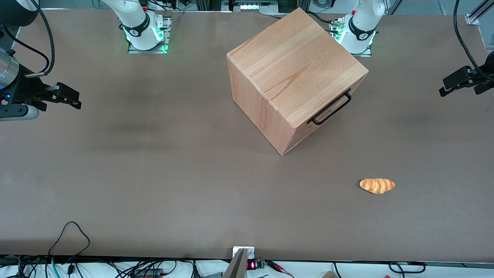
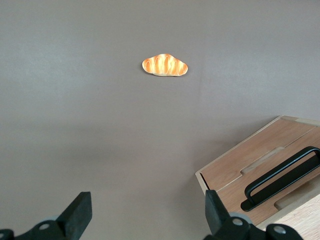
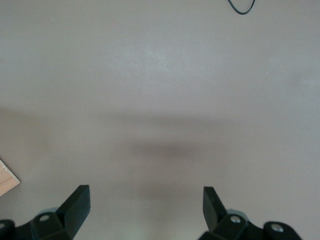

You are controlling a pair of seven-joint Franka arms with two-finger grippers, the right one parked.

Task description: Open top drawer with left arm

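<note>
- The black two-finger gripper point(image 2: 147, 212) of the glossy white left arm point(image 1: 362, 23) hangs in the air at the working arm's end of the table, in the upper third, on the right edge of the front view.
- Its fingers point(image 2: 80, 212) are spread wide apart and hold nothing; bare table shows between them in the wrist view.
- The gripper is well apart from the big light beech-wood cube point(image 1: 297, 61) and touches nothing.
- The cube stands in the upper centre of the front view, turned at an angle, so its drawer face looks toward the working arm's end and the front camera.
- The top drawer point(image 2: 230, 170), a flat beech front panel, sits flush in the cube's casing.
- Its thin black metal U-shaped handle point(image 2: 282, 177) lies along the panel, just under the cube's top edge.
- A small orange-and-cream striped toy croissant point(image 1: 377, 185) lies on the matte brown table point(image 1: 154, 173), nearer the front camera than the cube, in front of the drawer face and apart from it.
</note>
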